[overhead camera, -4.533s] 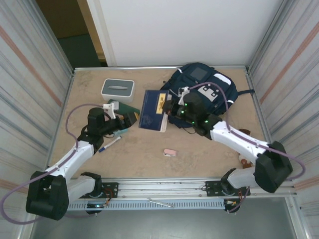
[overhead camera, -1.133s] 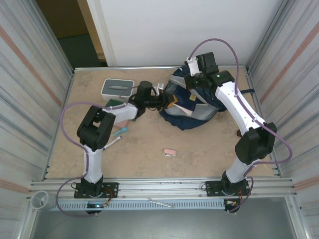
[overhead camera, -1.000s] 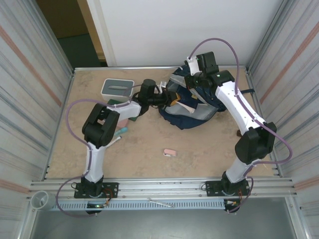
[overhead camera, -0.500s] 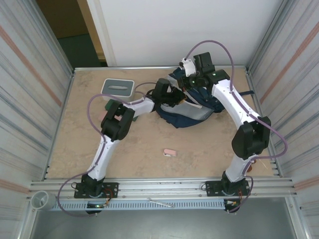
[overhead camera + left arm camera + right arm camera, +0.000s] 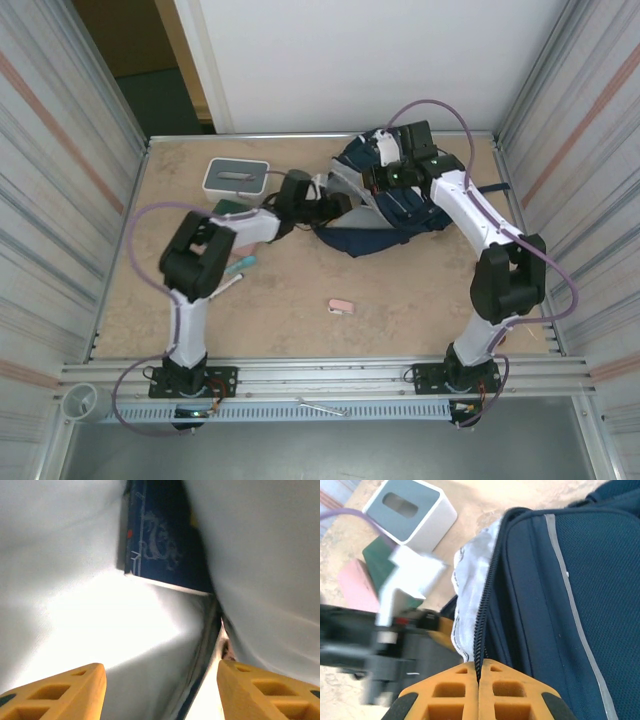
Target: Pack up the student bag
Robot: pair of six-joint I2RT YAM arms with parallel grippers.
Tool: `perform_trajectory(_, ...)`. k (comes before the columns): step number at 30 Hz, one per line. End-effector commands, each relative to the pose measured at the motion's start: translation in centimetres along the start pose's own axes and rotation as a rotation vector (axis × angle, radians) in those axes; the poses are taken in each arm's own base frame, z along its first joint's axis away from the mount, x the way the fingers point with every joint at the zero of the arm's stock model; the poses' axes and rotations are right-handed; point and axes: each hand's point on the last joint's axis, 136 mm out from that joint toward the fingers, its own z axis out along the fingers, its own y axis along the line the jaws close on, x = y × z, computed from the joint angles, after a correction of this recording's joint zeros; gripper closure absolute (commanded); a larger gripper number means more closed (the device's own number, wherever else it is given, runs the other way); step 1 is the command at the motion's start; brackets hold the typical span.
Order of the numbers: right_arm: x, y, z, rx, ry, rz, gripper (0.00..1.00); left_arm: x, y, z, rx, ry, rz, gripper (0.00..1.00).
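Left claw (image 5: 160,690) well apart & empty inside student bag (image 5: 570,580); right claw (image 5: 479,680) clenched on its zip edge (image 5: 481,625).

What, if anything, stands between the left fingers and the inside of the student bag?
Nothing visible. The right gripper pinches the zipper edge of the student bag, holding the mouth open. The left gripper, fingers apart, faces straight into pale lining, with a navy book ahead.

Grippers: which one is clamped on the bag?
The right gripper: its jaws are shut on the zipper edge of the student bag. The left gripper sits inside the bag's pale lining with jaws apart, gripping nothing.
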Motion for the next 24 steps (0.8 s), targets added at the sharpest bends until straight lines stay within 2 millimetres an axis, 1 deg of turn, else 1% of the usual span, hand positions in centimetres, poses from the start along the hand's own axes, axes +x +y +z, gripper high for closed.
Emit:
perform_trajectory(1, 0.6, 1.3, -1.3, -0.06, -0.034, 0.061, 0.97, 0.3, -2.0, -5.5, 0.042, -0.039, 0.152, 0.38)
perform_trajectory(2, 1.9, 1.3, -1.0, -0.069, -0.01, 0.09, 0.92, 0.7, -1.4, -7.2, 0.008, -0.051, 0.172, 0.38)
perform_trajectory(3, 3.1, 1.3, -0.8, -0.076, 0.012, 0.118, 0.85, 0.9, -0.4, -8.4, -0.043, -0.068, 0.185, 0.37)
perform_trajectory(5, 5.4, 1.5, -0.7, -0.097, 0.058, 0.163, 0.69, 1.2, 1.4, -10.8, -0.144, -0.101, 0.218, 0.34)
perform_trajectory(6, 6.6, 1.5, -0.9, -0.097, 0.077, 0.183, 0.63, 1.2, 2.1, -11.8, -0.186, -0.115, 0.238, 0.33)
perform_trajectory(7, 7.5, 1.4, -1.3, -0.09, 0.084, 0.196, 0.59, 1.1, 2.6, -12.5, -0.216, -0.123, 0.252, 0.32)
perform_trajectory(9, 8.4, 0.4, -2.2, -0.045, 0.069, 0.219, 0.53, 0.9, 2.7, -13.0, -0.231, -0.117, 0.271, 0.31)
perform_trajectory(11, 8.7, -1.6, -3.2, 0.021, 0.042, 0.267, 0.48, 0.6, 2.5, -12.8, -0.23, -0.096, 0.288, 0.3)
perform_trajectory(12, 8.8, -3.1, -3.6, 0.065, 0.026, 0.31, 0.46, 0.5, 2.3, -12.4, -0.222, -0.085, 0.293, 0.3)
perform_trajectory(14, 9.1, -6.7, -4.5, 0.204, -0.003, 0.407, 0.44, 0.0, 2.5, -11.4, -0.222, -0.064, 0.285, 0.3)
perform_trajectory(17, 10.7, -12.1, -6.0, 0.365, -0.058, 0.564, 0.41, -0.8, 3.7, -9.7, -0.259, -0.031, 0.279, 0.29)
perform_trajectory(19, 11.9, -15.0, -6.4, 0.381, -0.108, 0.695, 0.37, -1.2, 5.0, -8.5, -0.296, -0.003, 0.264, 0.29)
perform_trajectory(20, 12.2, -15.9, -6.2, 0.375, -0.12, 0.741, 0.3, -1.1, 5.4, -7.8, -0.302, 0.014, 0.256, 0.29)
perform_trajectory(21, 12.4, -16.6, -5.8, 0.371, -0.125, 0.775, 0.27, -0.9, 5.8, -7.0, -0.299, 0.036, 0.243, 0.29)
perform_trajectory(24, 12.3, -17.7, -3.8, 0.347, -0.105, 0.822, 0.24, 0.8, 6.2, -4.6, -0.274, 0.112, 0.225, 0.29)
